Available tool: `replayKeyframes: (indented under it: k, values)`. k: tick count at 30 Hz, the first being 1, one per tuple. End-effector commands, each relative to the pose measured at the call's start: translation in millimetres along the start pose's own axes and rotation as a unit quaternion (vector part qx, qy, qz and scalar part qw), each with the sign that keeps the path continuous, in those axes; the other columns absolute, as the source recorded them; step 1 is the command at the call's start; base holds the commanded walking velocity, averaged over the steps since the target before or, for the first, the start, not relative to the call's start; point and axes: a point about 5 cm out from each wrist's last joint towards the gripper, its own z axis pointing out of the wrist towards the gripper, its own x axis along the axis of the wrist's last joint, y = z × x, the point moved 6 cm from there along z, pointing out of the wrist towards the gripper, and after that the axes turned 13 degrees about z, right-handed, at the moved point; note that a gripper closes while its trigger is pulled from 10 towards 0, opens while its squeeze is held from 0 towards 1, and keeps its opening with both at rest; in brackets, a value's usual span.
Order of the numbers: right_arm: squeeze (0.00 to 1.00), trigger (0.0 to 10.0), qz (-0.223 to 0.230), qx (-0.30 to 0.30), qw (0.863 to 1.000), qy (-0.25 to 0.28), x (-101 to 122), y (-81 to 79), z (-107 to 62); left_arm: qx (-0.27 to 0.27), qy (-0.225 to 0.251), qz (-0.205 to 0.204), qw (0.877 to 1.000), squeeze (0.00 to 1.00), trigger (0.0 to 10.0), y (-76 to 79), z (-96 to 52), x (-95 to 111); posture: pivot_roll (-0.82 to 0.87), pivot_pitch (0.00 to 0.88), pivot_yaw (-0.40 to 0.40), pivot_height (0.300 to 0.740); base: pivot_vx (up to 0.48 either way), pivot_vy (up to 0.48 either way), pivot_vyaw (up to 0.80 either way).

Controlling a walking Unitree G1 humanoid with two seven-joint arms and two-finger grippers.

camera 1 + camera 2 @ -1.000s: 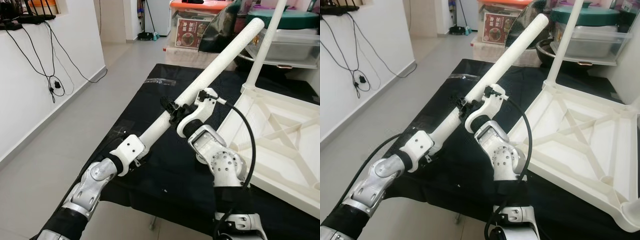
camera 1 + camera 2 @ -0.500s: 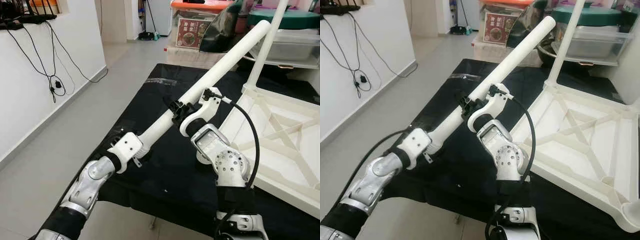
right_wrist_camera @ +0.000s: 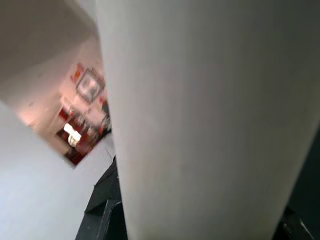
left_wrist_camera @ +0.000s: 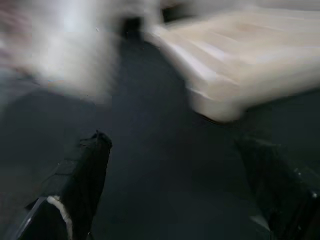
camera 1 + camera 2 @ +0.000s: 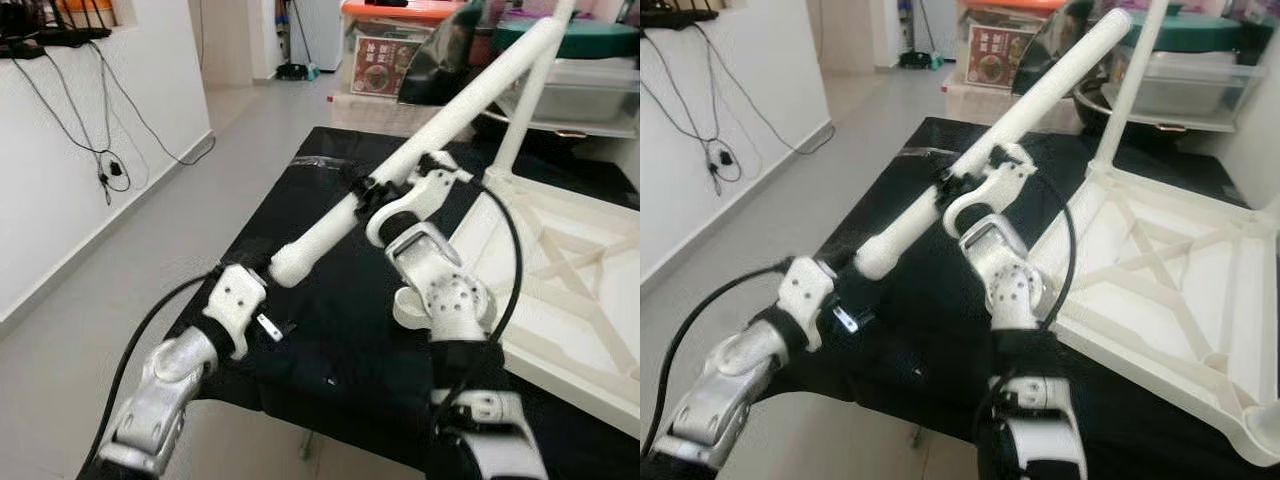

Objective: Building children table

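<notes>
The right gripper (image 5: 372, 190) is clamped around a long white table leg (image 5: 440, 118), roughly a third of the way up from its lower end, and holds it slanted in the air above the desk (image 5: 330, 330), which is covered in a black cloth. The leg's lower end (image 5: 285, 266) hangs free just above the cloth, while its upper end rises toward the storage boxes at the back. In the right wrist view the white tube (image 3: 210, 115) sits pressed between that gripper's black fingers (image 3: 107, 220).

The left gripper (image 4: 170, 200) is off the leg, a little below and beside its lower end, with its two black fingers (image 4: 90, 170) spread wide apart and nothing between them. The left wrist view is blurred, showing dark cloth and the pale edge of the tabletop (image 4: 235, 75).

On the robot's right, the white plastic children's tabletop (image 5: 1160, 290) lies upside down on the desk, its ribbed underside facing up. One leg (image 5: 1127, 80) stands upright in its far corner.

Beyond the desk are a clear storage bin with a green lid (image 5: 585, 70) and a box with an orange lid (image 5: 395, 30). Black cables (image 5: 105, 150) hang down the white wall on the left.
</notes>
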Motion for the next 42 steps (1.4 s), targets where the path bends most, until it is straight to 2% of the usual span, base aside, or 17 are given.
replayKeyframes:
  k: [1,2,4,6,7,9,15,20,23,24,26,28,29,32,35,37,42]
  values:
    - [0.0,0.0,-0.022,0.017,0.999,0.026,12,-8.1,2.1,-0.005,0.0,-0.009,1.0,0.0,10.0,3.6,1.7,1,0.07,0.0,-0.076,0.74,0.0,0.0,0.0]
    - [0.0,0.0,-0.022,0.017,0.999,0.026,12,-8.1,2.1,-0.005,0.0,-0.009,1.0,0.0,10.0,3.6,1.7,1,0.07,0.0,-0.076,0.74,0.0,0.0,0.0]
    - [0.0,0.0,-0.096,0.034,0.994,0.046,24,-13.2,2.1,0.018,-0.008,-0.014,1.0,0.0,10.0,-2.2,0.8,-2,0.07,0.0,-0.074,0.74,0.0,0.0,0.0]
    - [0.0,0.0,-0.096,0.034,0.994,0.046,24,-13.2,2.1,0.018,-0.008,-0.014,1.0,0.0,10.0,-2.2,0.8,-2,0.07,0.0,-0.074,0.74,0.0,0.0,0.0]
    - [0.0,0.0,-0.138,0.043,0.988,0.054,29,-15.8,1.2,0.028,-0.014,-0.016,0.999,0.0,10.0,-4.9,-0.5,-5,0.07,0.0,-0.074,0.74,0.0,0.0,0.0]
    - [0.0,0.0,-0.193,0.058,0.978,0.057,35,-17.9,-0.7,0.036,-0.028,-0.017,0.999,0.0,10.0,-5.8,-4.0,-10,0.07,0.0,-0.073,0.74,0.0,0.0,0.0]
    - [0.0,0.0,-0.24,0.066,0.967,0.057,38,-14.5,-0.8,0.04,-0.044,-0.017,0.998,0.0,10.0,-3.6,-7.1,-14,0.06,0.0,-0.074,0.74,0.0,0.0,0.0]
    - [0.0,0.0,-0.245,0.068,0.966,0.058,38,-13.9,-0.3,0.04,-0.045,-0.018,0.998,0.0,10.0,-3.2,-7.4,-14,0.06,0.0,-0.074,0.74,0.0,0.0,0.0]
    - [0.0,0.0,-0.256,0.073,0.962,0.053,35,-12.9,-1.9,0.043,-0.046,-0.021,0.998,0.0,10.0,-2.2,-7.0,-14,0.06,0.0,-0.075,0.74,0.0,0.0,0.0]
    - [0.0,0.0,-0.273,0.078,0.958,0.046,32,-11.5,-3.8,0.049,-0.048,-0.023,0.997,0.0,10.0,-2.9,-7.3,-15,0.06,0.0,-0.077,0.74,0.0,0.0,0.0]
    - [0.0,0.0,-0.273,0.078,0.958,0.046,32,-11.5,-3.8,0.049,-0.048,-0.023,0.997,0.0,10.0,-2.9,-7.3,-15,0.06,0.0,-0.077,0.74,0.0,0.0,0.0]
    - [0.0,0.0,-0.33,0.083,0.94,0.027,23,-3.9,-8.4,0.075,-0.059,-0.022,0.995,0.0,10.0,-10.8,-11.0,-19,0.06,0.0,-0.08,0.74,0.0,0.0,0.0]
    - [0.0,0.0,-0.33,0.083,0.94,0.027,23,-3.9,-8.4,0.075,-0.059,-0.022,0.995,0.0,10.0,-10.8,-11.0,-19,0.06,0.0,-0.08,0.74,0.0,0.0,0.0]
    - [0.0,0.0,-0.411,0.06,0.91,-0.007,16,19.9,-14.7,0.104,-0.073,-0.02,0.992,0.0,10.0,-18.9,-16.3,-25,0.06,0.0,-0.084,0.74,0.0,0.0,0.0]
    - [0.0,0.0,-0.411,0.06,0.91,-0.007,16,19.9,-14.7,0.104,-0.073,-0.02,0.992,0.0,10.0,-18.9,-16.3,-25,0.06,0.0,-0.084,0.74,0.0,0.0,0.0]
    - [0.0,0.0,-0.43,0.052,0.901,-0.021,14,30.0,-19.0,0.114,-0.077,-0.02,0.99,0.0,10.0,-20.6,-18.0,-27,0.06,0.0,-0.086,0.74,0.0,0.0,0.0]
    - [0.0,0.0,-0.445,0.055,0.893,-0.039,10,37.7,-24.4,0.121,-0.082,-0.021,0.989,0.0,10.0,-22.4,-20.5,-29,0.06,0.0,-0.085,0.74,0.0,0.0,0.0]
